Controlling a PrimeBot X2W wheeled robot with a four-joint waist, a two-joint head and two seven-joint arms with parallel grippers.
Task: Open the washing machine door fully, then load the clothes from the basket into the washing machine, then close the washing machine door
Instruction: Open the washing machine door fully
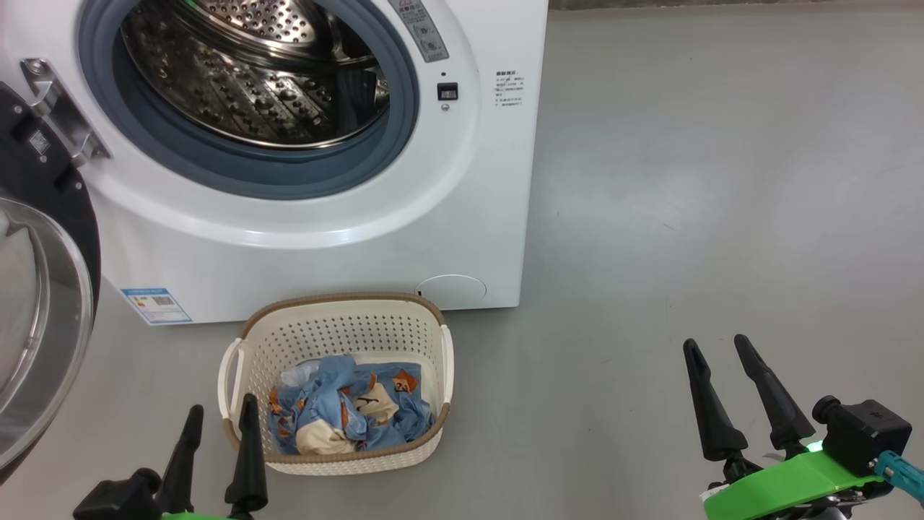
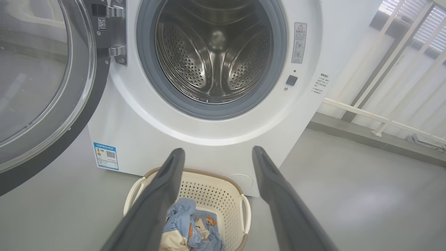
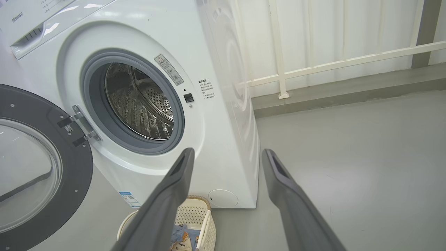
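left gripper (image 1: 222, 403) hung with jaws spread and empty, near the basket's (image 1: 339, 321) left handle. right gripper (image 1: 716, 341), likewise spread and empty, sat well to the right. basket stood on smooth grey floor (image 1: 686, 180) just before the washer (image 1: 325, 245), handles pointing left and right. clothes (image 1: 346, 412) lay crumpled inside, just beside the left jaws. door (image 1: 29, 159) stood swung wide to the left.

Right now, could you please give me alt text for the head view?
A white washing machine stands with its door swung open at left. Before it, a cream basket holds blue printed clothes, between the open left end effector and right end effector.
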